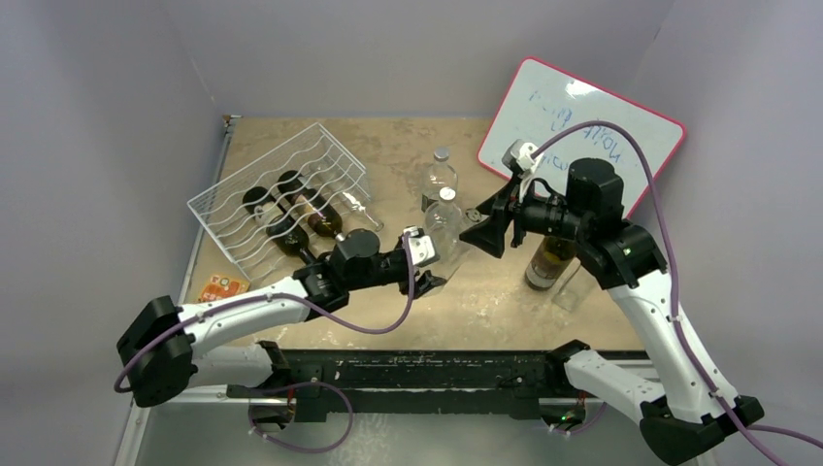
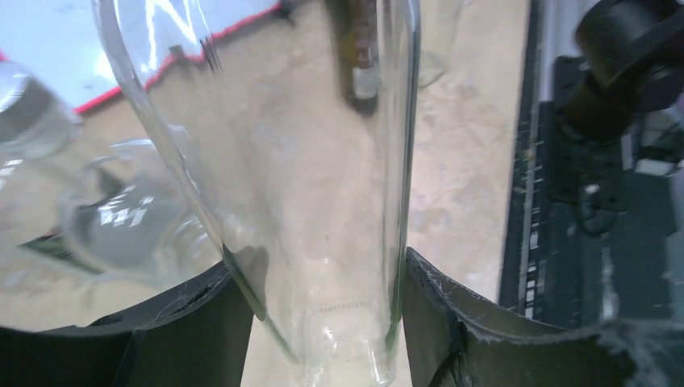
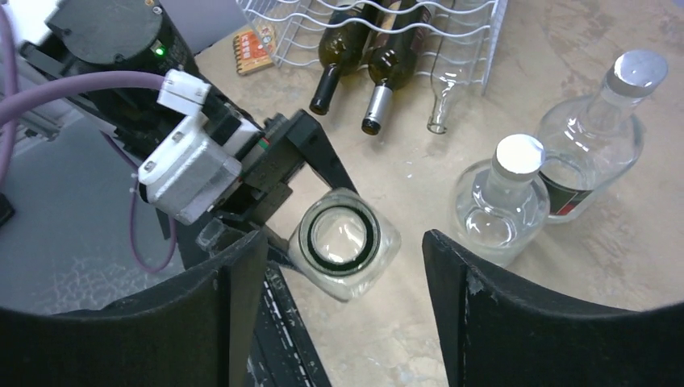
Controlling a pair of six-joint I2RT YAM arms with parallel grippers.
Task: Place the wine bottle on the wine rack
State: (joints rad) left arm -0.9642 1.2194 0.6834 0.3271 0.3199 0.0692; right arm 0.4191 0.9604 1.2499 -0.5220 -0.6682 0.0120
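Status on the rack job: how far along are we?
Done: two dark bottles and one clear bottle lie in the wine rack. In hand: the left gripper is shut on the body of an open-topped bottle, and the right gripper is open at its mouth. Left: laying it in the rack. Another dark bottle stands under the right arm.

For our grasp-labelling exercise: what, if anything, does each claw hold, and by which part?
Left claw grips the clear glass bottle by its body; right claw is open, holding nothing.
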